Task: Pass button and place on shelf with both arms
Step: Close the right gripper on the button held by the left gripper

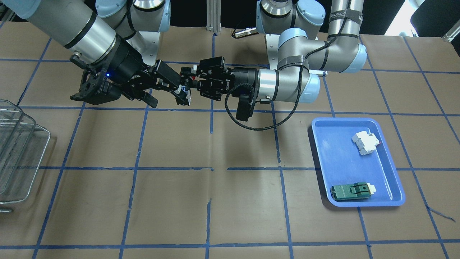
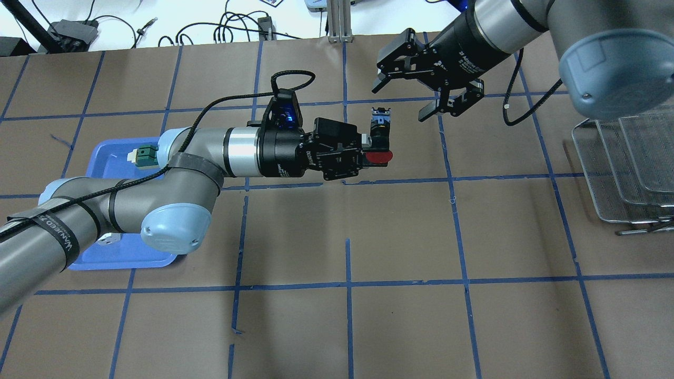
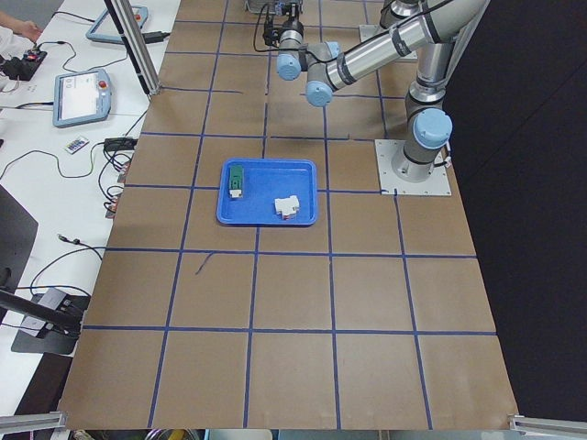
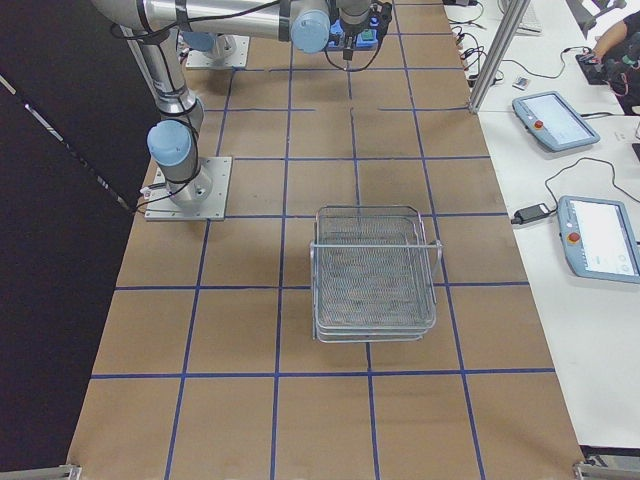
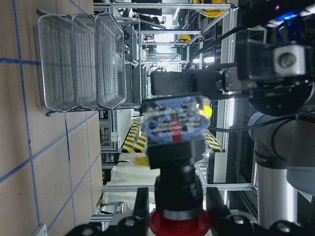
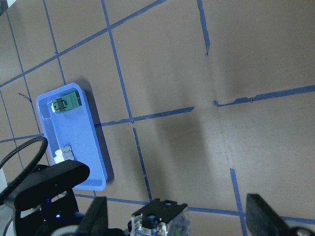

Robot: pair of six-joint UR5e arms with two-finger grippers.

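One handover was found under way: the button [image 2: 380, 134] was held clear of the table by its red-capped end in the clamped left gripper [image 2: 371, 153]. The right gripper [image 2: 403, 100] was spread wide near the contact block and not gripping it. Transfer, release and placement on the shelf [image 2: 621, 173] were judged outstanding.

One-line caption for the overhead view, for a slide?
Mid-air handover: left gripper holds the button, open right gripper just beyond it, shelf at far right.
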